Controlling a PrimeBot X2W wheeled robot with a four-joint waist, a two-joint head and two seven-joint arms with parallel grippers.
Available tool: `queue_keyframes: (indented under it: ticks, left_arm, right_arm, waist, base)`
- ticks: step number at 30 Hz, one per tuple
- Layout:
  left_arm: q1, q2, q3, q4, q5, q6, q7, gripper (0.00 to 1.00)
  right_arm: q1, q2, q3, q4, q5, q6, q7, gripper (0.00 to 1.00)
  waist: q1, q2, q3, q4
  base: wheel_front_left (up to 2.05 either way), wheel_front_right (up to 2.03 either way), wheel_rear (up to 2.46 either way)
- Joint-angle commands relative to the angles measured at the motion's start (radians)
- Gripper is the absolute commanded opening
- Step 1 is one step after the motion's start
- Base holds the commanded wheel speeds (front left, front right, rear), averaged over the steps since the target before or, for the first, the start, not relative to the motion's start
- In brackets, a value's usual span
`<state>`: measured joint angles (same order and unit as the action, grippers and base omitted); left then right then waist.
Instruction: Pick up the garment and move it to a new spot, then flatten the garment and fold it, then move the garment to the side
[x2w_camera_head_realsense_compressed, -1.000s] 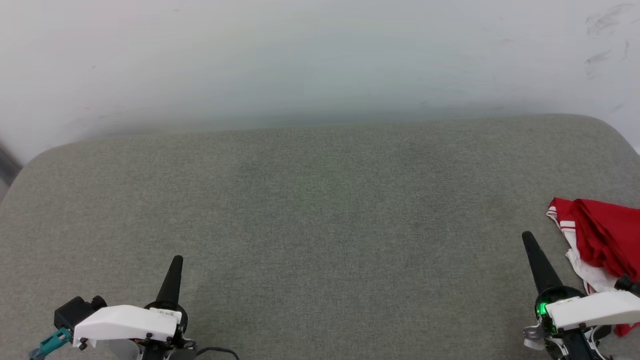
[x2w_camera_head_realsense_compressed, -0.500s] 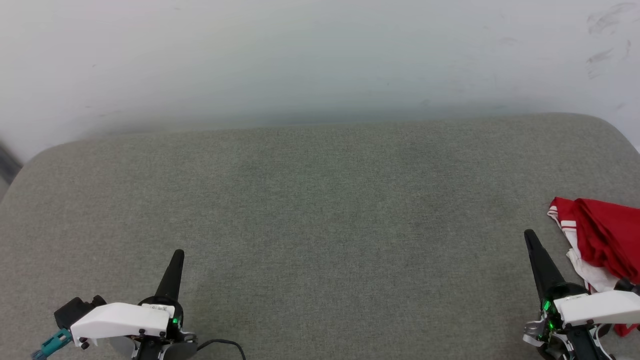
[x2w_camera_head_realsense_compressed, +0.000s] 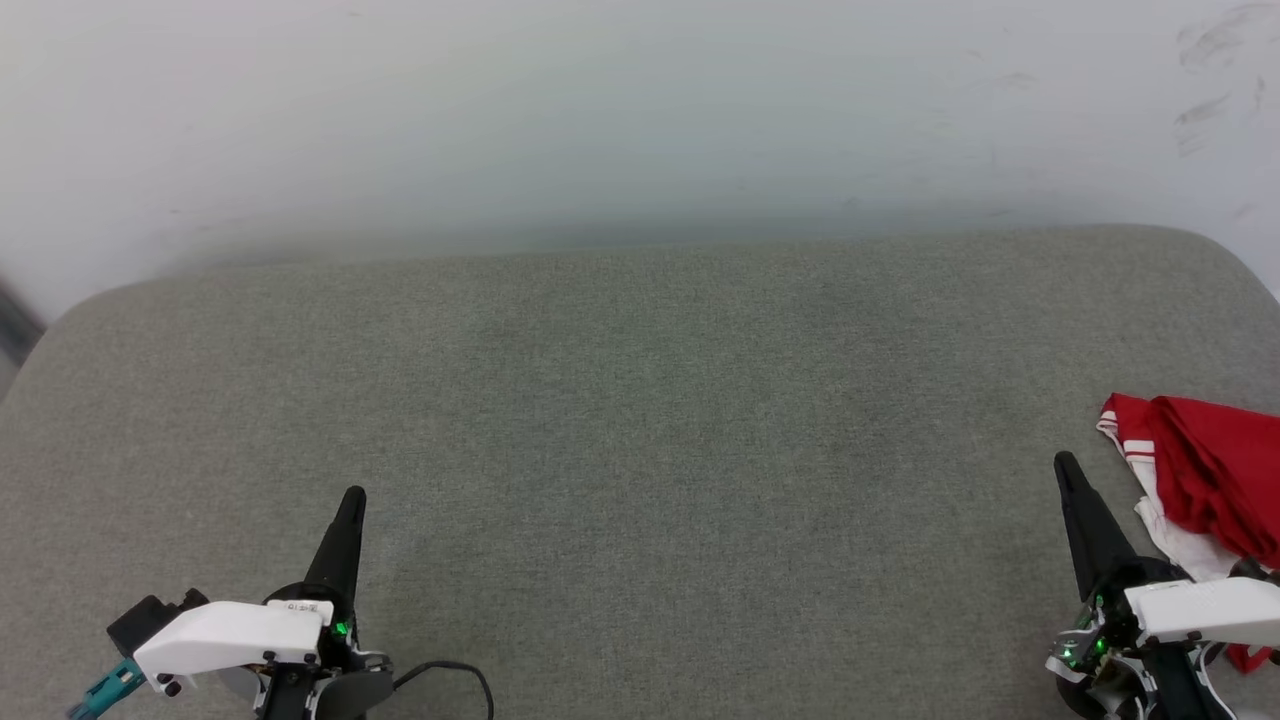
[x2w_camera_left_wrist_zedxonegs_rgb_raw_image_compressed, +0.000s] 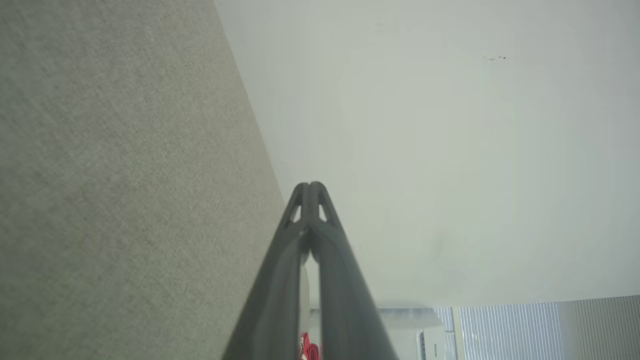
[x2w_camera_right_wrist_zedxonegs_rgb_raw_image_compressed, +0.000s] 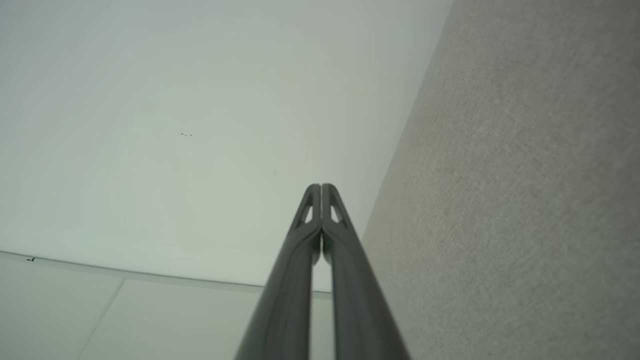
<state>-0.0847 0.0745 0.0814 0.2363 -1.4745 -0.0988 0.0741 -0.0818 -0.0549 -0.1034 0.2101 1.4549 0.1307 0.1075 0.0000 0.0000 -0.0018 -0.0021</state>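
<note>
Here, grey-green fabric surface (x2w_camera_head_realsense_compressed: 640, 420) below white wall (x2w_camera_head_realsense_compressed: 640, 110), garment (x2w_camera_head_realsense_compressed: 1212, 468) far right.

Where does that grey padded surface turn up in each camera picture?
Head view: the grey padded surface spans the lower part, below the white wall.
Left wrist view: the surface takes the left side.
Right wrist view: the surface takes the right side.
Shared landmark: the white wall.
</note>
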Motion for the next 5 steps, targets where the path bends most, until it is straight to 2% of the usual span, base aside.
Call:
queue_keyframes:
  ticks: [1, 5]
  left_arm:
    - [-0.016, -0.004, 0.006, -0.001, -0.014, -0.008, 0.006, 0.0]
    - [-0.019, -0.007, 0.013, 0.002, -0.039, -0.013, 0.013, 0.0]
  right_arm:
    - [-0.015, 0.003, -0.002, 0.002, 0.015, 0.0, 0.003, 0.0]
    - [-0.02, 0.004, -0.004, 0.009, 0.046, 0.0, 0.004, 0.0]
  waist:
    - [0.0, 0.0, 0.0, 0.0]
    - [0.0, 0.0, 0.001, 0.0]
  base:
    - [0.0, 0.0, 0.0]
    - [0.0, 0.0, 0.0]
